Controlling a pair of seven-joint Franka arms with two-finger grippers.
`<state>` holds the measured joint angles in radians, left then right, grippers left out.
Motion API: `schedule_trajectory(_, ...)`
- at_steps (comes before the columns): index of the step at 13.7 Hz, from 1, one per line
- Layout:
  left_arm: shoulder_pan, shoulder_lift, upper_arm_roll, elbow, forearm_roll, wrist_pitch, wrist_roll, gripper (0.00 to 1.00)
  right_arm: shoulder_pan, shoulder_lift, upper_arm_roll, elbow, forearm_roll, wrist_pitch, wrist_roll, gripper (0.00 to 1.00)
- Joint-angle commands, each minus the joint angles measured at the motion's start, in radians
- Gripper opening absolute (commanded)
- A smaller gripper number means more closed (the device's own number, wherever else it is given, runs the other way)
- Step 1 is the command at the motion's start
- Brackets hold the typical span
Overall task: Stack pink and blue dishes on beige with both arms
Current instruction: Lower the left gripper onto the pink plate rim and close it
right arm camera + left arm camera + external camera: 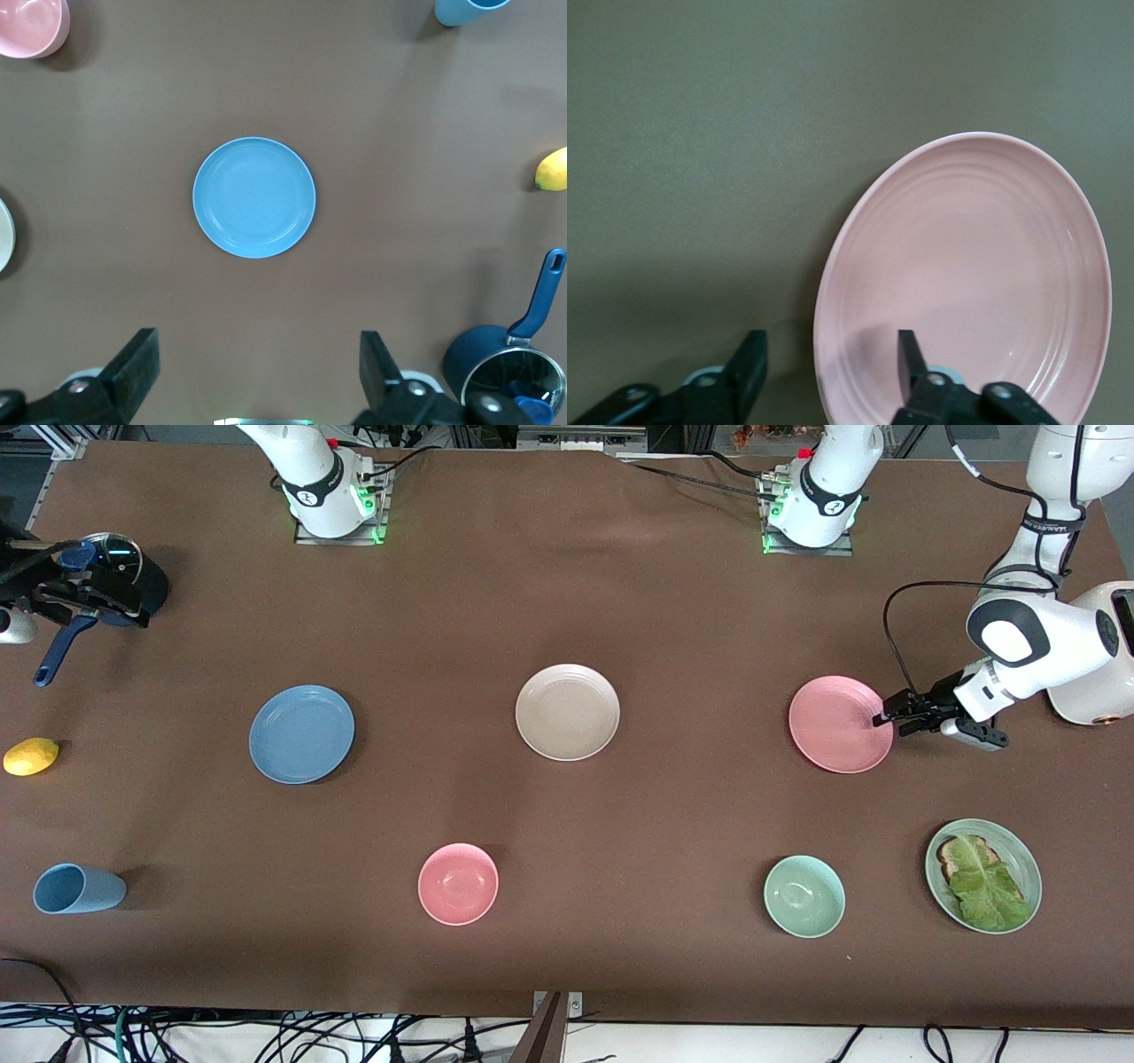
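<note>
Left end effector (886, 718) low at the pink plate (840, 724) near the left arm's end of the worktop (567, 602), fingers apart astride its rim. Right end effector (257, 372) spread wide, high off to the side of the blue plate (301, 733). Beige plate (567, 711) between both plates.

Both arms are white and smooth, made of fat round parts. Each one stands on a silver metal plate with little green lights glowing at the foot. A black band with a small mark wraps around each arm low down, and there is a bit of red near it. Thin black cables run from the feet and one loops beside the left arm. The left tool (886, 719) is small and black — the right tool (257, 372) has two black fingers (133, 359) with silver screws.
</note>
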<state>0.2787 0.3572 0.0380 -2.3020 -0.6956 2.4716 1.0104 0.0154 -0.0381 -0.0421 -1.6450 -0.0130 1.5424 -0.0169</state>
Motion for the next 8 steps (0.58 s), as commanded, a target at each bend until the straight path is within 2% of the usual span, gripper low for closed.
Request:
schedule_trajectory(1,-0.001,-0.029,0.000,-0.028,-0.038,0.007,0.037,0.52,0.000,0.004,-0.002,0.016,0.011,-0.016,0.009,1.00)
schedule_trajectory(2,-0.001,-0.029,0.000,-0.028,-0.048,0.007,0.037,0.51,0.001,0.003,-0.002,0.016,0.011,-0.016,0.009,1.00)
schedule_trajectory(3,-0.003,-0.026,0.000,-0.028,-0.051,0.007,0.037,0.44,0.001,0.003,-0.002,0.016,0.011,-0.016,0.009,1.00)
schedule_trajectory(5,-0.003,-0.024,0.000,-0.028,-0.053,0.009,0.037,0.21,0.000,0.004,-0.002,0.016,0.011,-0.016,0.009,1.00)
schedule_trajectory(7,-0.004,-0.023,0.000,-0.028,-0.061,0.010,0.039,0.19,0.000,0.004,-0.002,0.016,0.011,-0.016,0.009,1.00)
schedule_trajectory(8,-0.006,-0.021,0.000,-0.028,-0.065,0.015,0.039,0.15,0.000,0.004,-0.002,0.016,0.011,-0.016,0.009,1.00)
